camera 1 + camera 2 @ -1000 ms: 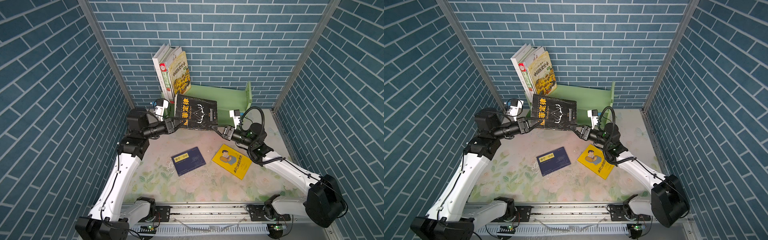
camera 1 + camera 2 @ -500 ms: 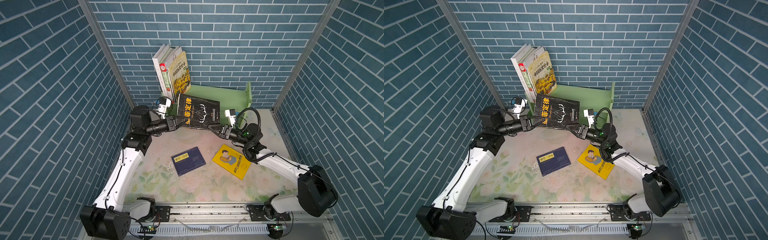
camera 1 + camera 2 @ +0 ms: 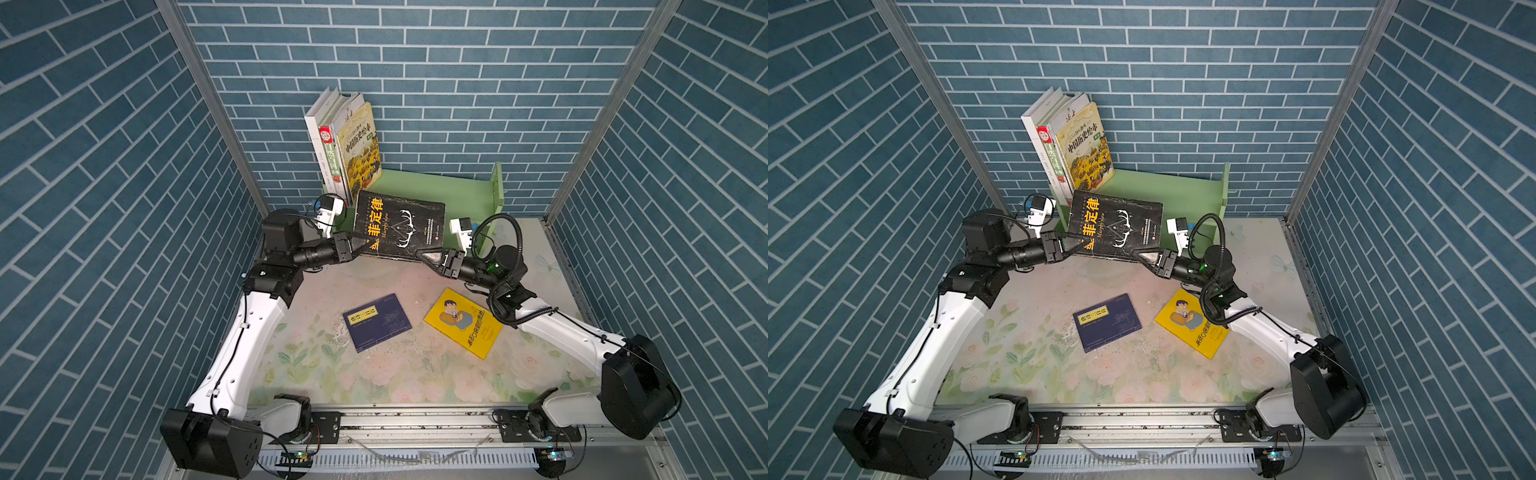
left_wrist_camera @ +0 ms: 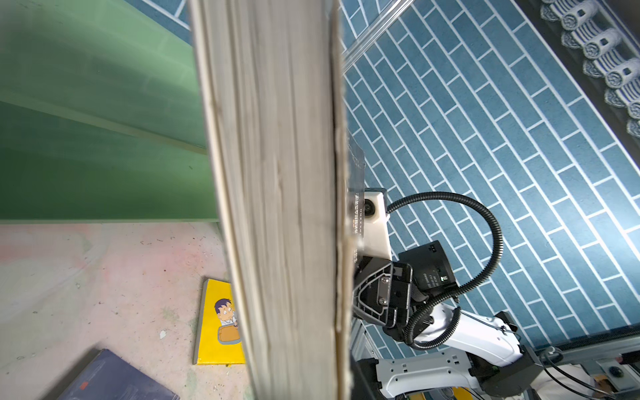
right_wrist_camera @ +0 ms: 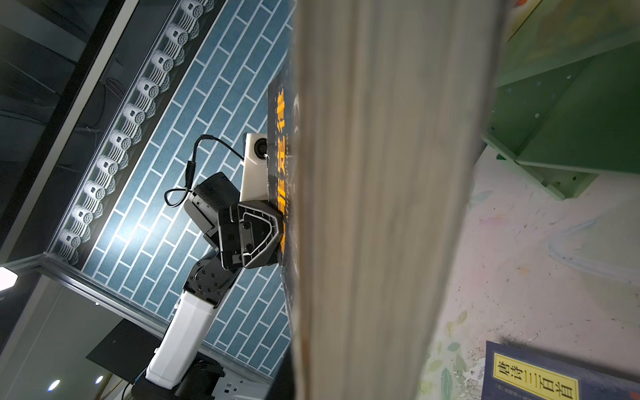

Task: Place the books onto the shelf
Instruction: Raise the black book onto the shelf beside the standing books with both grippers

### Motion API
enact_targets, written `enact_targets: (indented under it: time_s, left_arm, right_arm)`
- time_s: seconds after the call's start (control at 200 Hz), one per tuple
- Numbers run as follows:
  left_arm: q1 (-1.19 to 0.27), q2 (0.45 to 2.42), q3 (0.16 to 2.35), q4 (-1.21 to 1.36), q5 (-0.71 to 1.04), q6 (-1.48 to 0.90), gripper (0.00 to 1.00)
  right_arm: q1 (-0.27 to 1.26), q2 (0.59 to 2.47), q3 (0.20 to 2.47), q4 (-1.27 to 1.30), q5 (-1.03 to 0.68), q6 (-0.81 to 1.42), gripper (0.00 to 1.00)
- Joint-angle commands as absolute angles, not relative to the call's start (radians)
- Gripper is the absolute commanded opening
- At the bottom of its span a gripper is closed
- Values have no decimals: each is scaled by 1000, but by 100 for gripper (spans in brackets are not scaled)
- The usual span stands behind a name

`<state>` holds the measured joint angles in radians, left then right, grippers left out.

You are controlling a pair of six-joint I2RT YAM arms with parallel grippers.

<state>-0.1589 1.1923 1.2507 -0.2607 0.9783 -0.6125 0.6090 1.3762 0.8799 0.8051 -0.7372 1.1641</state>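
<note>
A black book [image 3: 399,226] [image 3: 1117,224] with yellow title hangs tilted just in front of the light green shelf [image 3: 457,195] [image 3: 1179,191]. My left gripper [image 3: 357,245] [image 3: 1073,245] is shut on its lower left corner. My right gripper [image 3: 426,255] [image 3: 1142,255] is shut on its lower right corner. The book's page edge [image 4: 284,173] [image 5: 381,173] fills both wrist views and hides each gripper's own fingertips. Several books [image 3: 345,145] stand leaning at the shelf's left end. A navy book [image 3: 376,322] [image 5: 554,374] and a bright yellow book [image 3: 463,322] [image 4: 214,325] lie flat on the table.
The floral table top [image 3: 374,374] lies between blue brick walls [image 3: 124,208] on three sides. The shelf's right side panel [image 3: 496,191] stands close behind my right wrist camera. A metal rail [image 3: 415,419] runs along the front edge.
The right gripper has slid left onto the black book's lower right corner and closed on it. The left arm has moved a little to the right; the book has shifted slightly.
</note>
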Motion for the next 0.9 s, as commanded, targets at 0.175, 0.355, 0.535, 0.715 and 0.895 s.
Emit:
enact_targets:
  time_s: [0.175,0.355,0.535,0.715,0.895]
  left_arm:
    - [-161,1163,1329,-291,847,-541,54]
    - [-161,1082,1230,-173,719,-599,74]
    - [-171,1001,1041,77,591,-773,84]
    - [-203,1016,1004,155,548,-838,84]
    - [-237,1074,1040,235,550,-867,86]
  right_arm:
    - [610,1386,917,926,-678,1182,11]
    - [611,1429,940,1049,-630,1235,7]
    - [619,1517,999,1186,-563,1284,8]
    - [638,1616,1090,1290,-540,1345,7]
    - [668,1671,1151,1309,-541,1359,7]
